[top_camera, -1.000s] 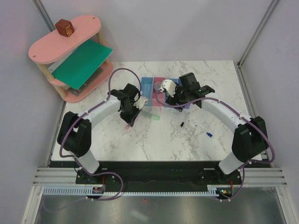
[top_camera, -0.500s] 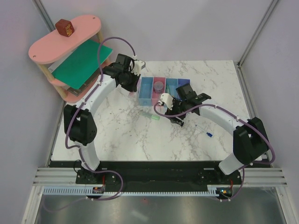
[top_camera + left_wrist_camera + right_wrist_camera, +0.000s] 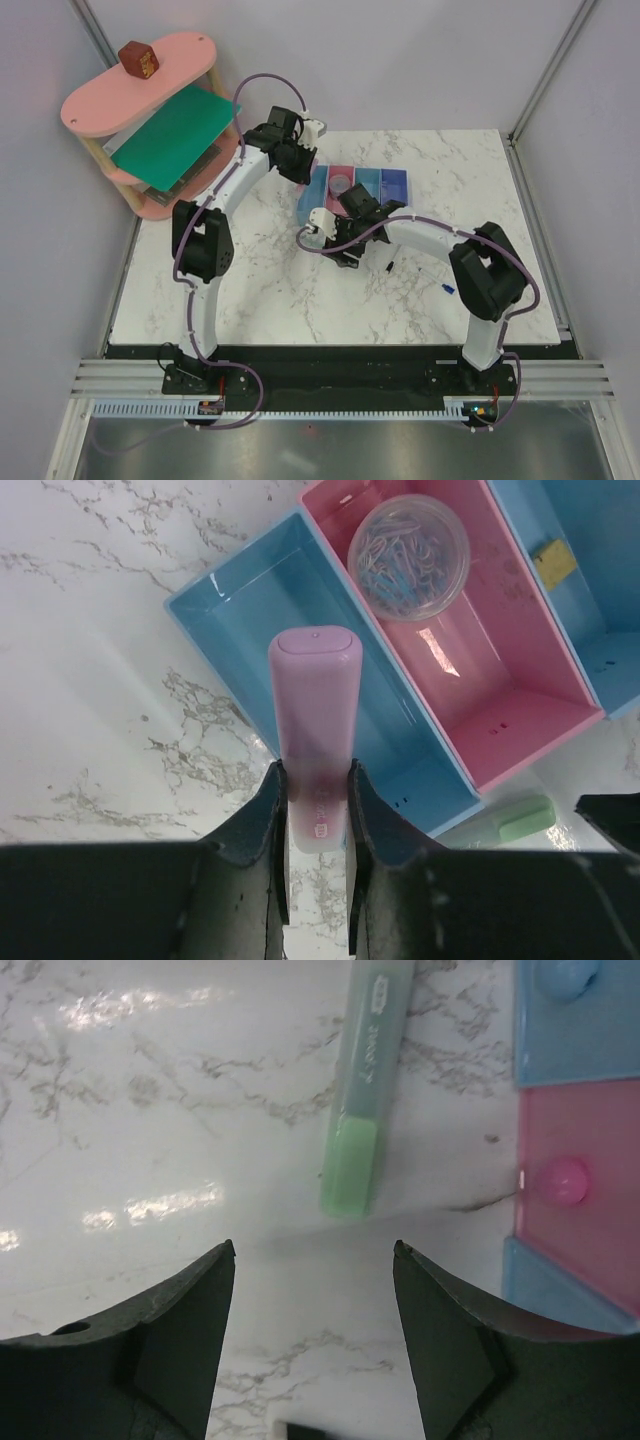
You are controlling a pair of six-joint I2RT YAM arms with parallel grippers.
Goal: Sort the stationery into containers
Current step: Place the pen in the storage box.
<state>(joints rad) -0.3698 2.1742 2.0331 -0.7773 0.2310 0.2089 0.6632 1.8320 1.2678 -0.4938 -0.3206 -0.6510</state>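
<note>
We logged the left gripper [image 3: 315, 792] clamped low on the pink stick [image 3: 315, 695], frame centre over the light-blue bin [image 3: 245, 595], and the right gripper [image 3: 315, 1295] open just below the green stick [image 3: 356, 1125] at top centre; both sticks looked light, stiff and slick, likely best pinched mid-body.

Pink stick [image 3: 315, 720], green stick [image 3: 350, 1165], light-blue bin [image 3: 245, 605], pink bin [image 3: 505, 705], white marbled table [image 3: 90, 630].
</note>
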